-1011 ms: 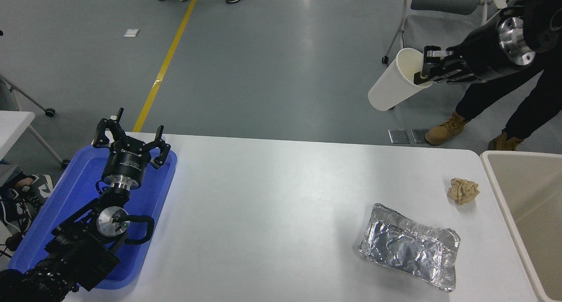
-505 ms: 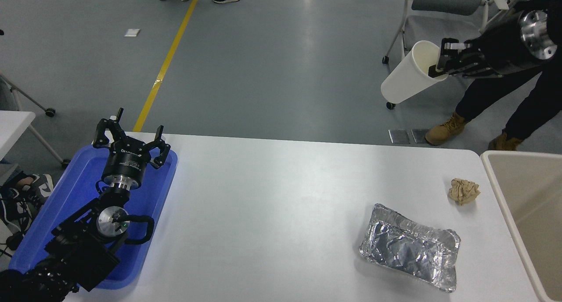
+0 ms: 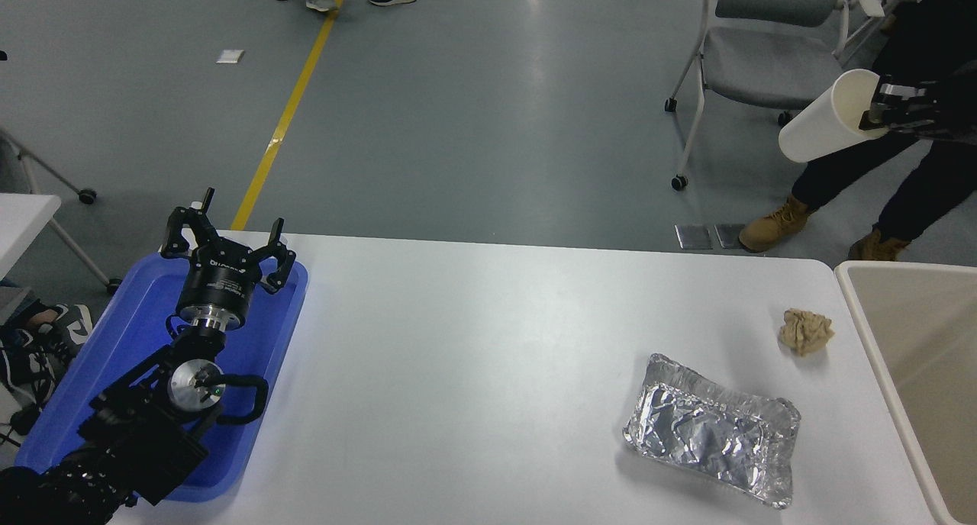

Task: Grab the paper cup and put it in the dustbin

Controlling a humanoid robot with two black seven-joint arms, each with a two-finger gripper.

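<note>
High at the right edge my right gripper (image 3: pixel 876 113) is shut on the rim of the white paper cup (image 3: pixel 826 119). The cup hangs tilted, its closed end pointing down-left, well above the floor beyond the table's far right corner. The beige dustbin (image 3: pixel 862 311) stands at the table's right side, below and in front of the cup; only its left wall and part of its inside show. My left gripper (image 3: pixel 226 243) is parked open over the blue tray (image 3: pixel 137 326) at the lower left.
A crumpled brown paper ball (image 3: pixel 805 331) lies near the dustbin's left wall. A crinkled silver foil tray (image 3: pixel 711 429) sits on the white table (image 3: pixel 473 357) in front of it. A person's legs and boots (image 3: pixel 778 223) and a grey chair (image 3: pixel 763 59) are beyond the table.
My right gripper has carried the paper cup to the right and a little up, from above the far edge toward the picture's right border. The left arm has not moved.
</note>
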